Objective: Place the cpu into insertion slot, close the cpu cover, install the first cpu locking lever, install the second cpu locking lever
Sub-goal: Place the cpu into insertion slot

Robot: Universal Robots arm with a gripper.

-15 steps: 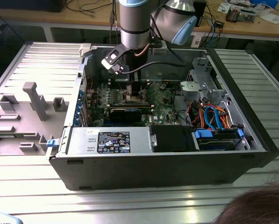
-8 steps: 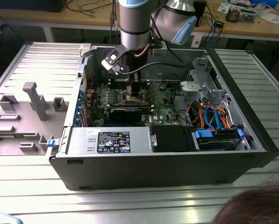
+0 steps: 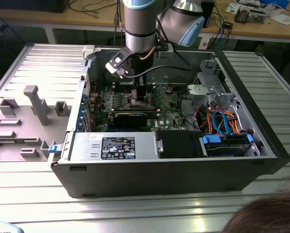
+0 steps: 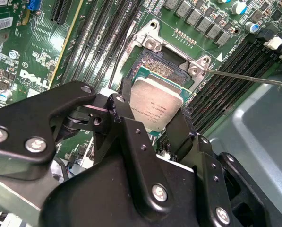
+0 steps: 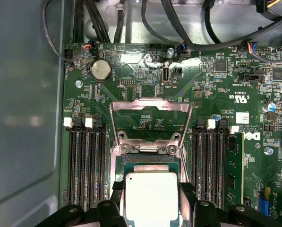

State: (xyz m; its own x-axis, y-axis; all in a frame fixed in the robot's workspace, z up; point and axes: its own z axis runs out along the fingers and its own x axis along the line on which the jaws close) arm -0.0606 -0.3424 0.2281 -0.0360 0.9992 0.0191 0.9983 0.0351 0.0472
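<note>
While the gripper [image 4: 152, 118] clenched the cpu [image 4: 156, 101] just over the slot [image 4: 155, 64], we judged it should go down flat, square to the rim, clear of the raised cover [image 5: 113, 113]. In the exterior view, a card [image 3: 130, 118] crowded the gripper's six o'clock; three o'clock looked roomier.

The pincer [image 5: 151, 202] grips the cpu [image 5: 151, 195] by two opposite edges, directly over the insertion slot [image 5: 150, 164]; the chip is not yet seated. The cpu cover [image 5: 150, 102] stands open, swung back from the socket. Black memory slots [image 5: 86, 165] flank it on the green motherboard [image 5: 211, 85].
</note>
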